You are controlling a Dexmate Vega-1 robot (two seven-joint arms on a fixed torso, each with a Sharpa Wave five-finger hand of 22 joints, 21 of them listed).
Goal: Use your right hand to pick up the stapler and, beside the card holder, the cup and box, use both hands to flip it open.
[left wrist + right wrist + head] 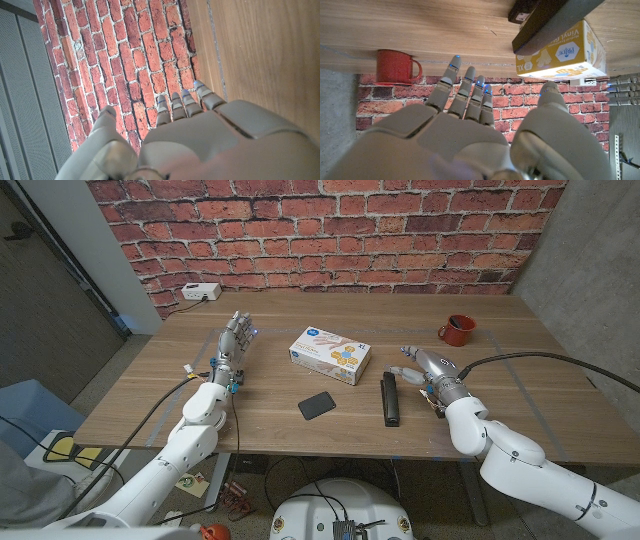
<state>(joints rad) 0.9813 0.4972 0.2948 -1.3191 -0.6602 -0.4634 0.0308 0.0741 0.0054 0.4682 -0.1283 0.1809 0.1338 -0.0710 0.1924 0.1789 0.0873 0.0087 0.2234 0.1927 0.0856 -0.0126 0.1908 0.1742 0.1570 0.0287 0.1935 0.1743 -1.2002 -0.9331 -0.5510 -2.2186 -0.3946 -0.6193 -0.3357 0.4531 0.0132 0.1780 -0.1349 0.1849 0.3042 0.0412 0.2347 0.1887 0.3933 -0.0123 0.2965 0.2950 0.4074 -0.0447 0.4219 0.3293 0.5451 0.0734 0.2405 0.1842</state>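
The black stapler [389,398] lies on the wooden table [280,330], its length running front to back; it also shows in the right wrist view as a dark bar [555,22]. Just to its right stands my right hand [428,370], fingers spread and holding nothing [470,130]. A small flat black card holder [317,405] lies left of the stapler. Behind it sits the white and blue glove box [330,355] [565,52]. The red cup [457,330] [395,67] stands at the back right. My left hand [232,345] [200,135] is up on the table's left side, fingers apart and empty.
A white power strip [200,292] lies at the table's back left, against the brick wall. Cables trail along both arms. Bare wood [260,50] stretches in front of my left hand.
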